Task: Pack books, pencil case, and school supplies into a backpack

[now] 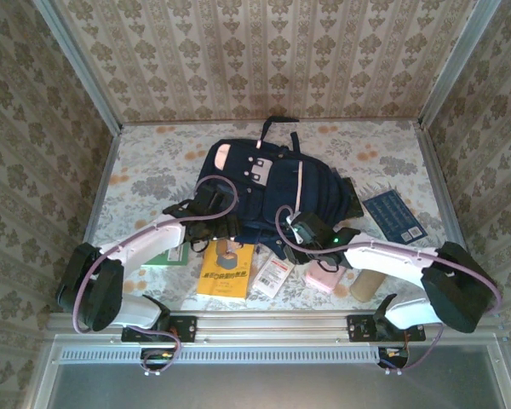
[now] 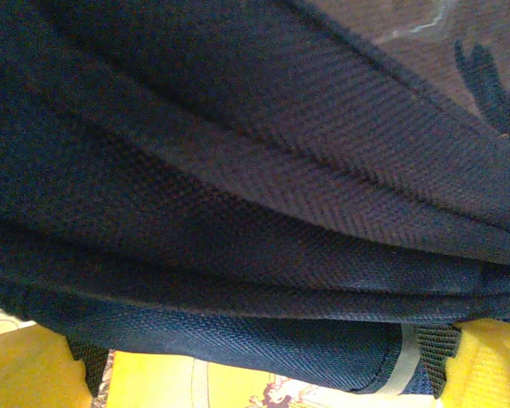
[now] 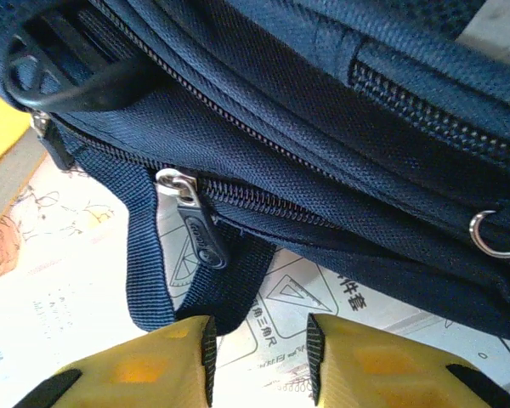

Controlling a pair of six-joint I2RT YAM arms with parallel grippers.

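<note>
from above, the backpack (image 1: 255, 183) lies mid-worktop (image 1: 153, 162), near edge toward the arms, with the left hand (image 1: 206, 209) and right hand (image 1: 305, 232) both at that edge. left wrist: hand spread wide, gripping nothing, navy fabric just ahead. right wrist: fingers (image 3: 382, 365) a narrow gap apart, empty; the zipper pull (image 3: 195, 225) hangs just ahead, slightly left, zip running crosswise. the right hand is the nearer one, i'd say.
</note>
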